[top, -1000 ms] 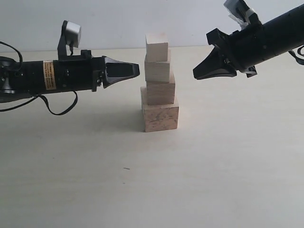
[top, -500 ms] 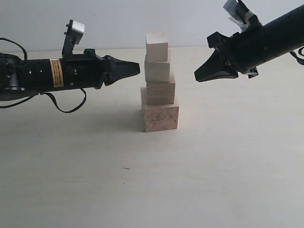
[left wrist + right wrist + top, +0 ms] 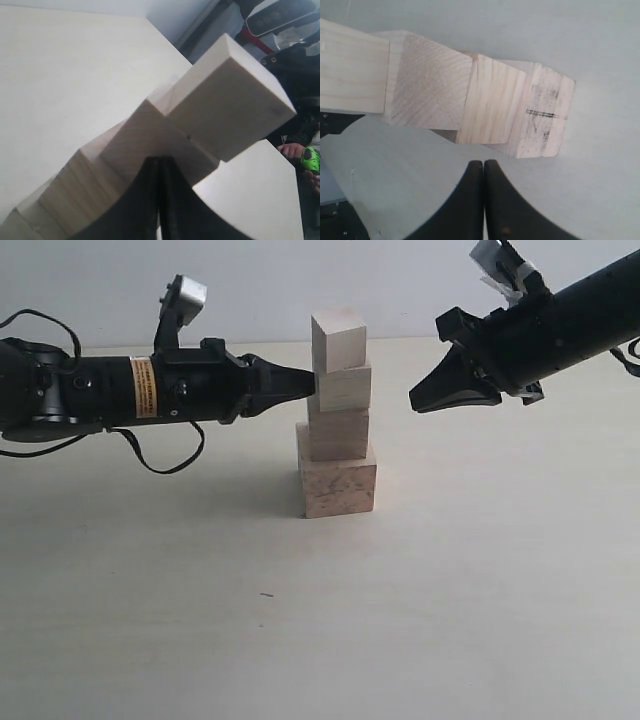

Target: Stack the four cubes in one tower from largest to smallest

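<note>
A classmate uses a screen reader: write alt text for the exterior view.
A tower of four pale wooden cubes, largest at the bottom, stands on a table. The shut left gripper touches its second cube from the top; the shut right gripper hangs apart.

Pale wooden cubes [image 3: 338, 430] (largest cube [image 3: 545, 115] shows dark marks) on cream table [image 3: 300, 620].

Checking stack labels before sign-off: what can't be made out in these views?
- Left wrist view: largest cube cut by the frame corner, partly behind the left gripper.
- Right wrist view: smallest cube cut by the frame edge.
- Exterior view: far faces of the tower hidden by its front.
</note>
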Available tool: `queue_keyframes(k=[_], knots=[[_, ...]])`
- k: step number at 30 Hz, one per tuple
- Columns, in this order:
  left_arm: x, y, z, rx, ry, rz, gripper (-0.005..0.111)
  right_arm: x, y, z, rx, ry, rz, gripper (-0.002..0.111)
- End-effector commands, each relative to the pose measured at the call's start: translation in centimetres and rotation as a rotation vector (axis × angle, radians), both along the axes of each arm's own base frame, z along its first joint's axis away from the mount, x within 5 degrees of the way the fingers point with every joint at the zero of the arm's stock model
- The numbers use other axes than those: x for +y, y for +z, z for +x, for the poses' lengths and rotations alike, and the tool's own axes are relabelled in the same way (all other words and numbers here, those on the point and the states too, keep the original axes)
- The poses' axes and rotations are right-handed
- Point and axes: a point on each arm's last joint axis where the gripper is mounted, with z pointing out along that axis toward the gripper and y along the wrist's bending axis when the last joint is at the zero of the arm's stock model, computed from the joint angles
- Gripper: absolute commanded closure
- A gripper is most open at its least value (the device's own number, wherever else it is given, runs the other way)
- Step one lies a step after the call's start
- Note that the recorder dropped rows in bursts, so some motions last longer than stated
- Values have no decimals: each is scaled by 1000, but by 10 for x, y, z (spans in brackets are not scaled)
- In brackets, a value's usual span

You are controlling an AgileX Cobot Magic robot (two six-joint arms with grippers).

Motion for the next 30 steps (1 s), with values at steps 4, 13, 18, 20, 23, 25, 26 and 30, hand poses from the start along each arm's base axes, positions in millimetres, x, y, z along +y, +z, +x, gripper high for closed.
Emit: queue_keyframes(k=[4, 13, 18, 20, 23, 25, 26, 30], knots=[[-1, 0, 1, -6, 12, 23, 107, 2, 10, 4, -24, -47, 80, 108], [1, -1, 5, 11, 68, 20, 107, 28, 15, 10, -94, -66, 147, 108], [1, -1, 5, 10, 66, 22, 107, 37, 12, 10, -90, -79, 90, 108], [1, -1, 5, 10, 65, 23, 107, 37, 10, 7, -78, -39, 75, 108], [0, -1, 4, 7, 50, 30, 107, 36, 9, 8, -82, -43, 60, 108], [0, -1, 4, 9, 50, 29, 107, 35, 9, 9, -89, -56, 51, 108], [0, -1, 4, 9, 50, 29, 107, 35, 9, 9, -91, -60, 49, 108], [-1, -1, 3, 8, 46, 30, 107, 35, 10, 11, -106, -81, 54, 108]])
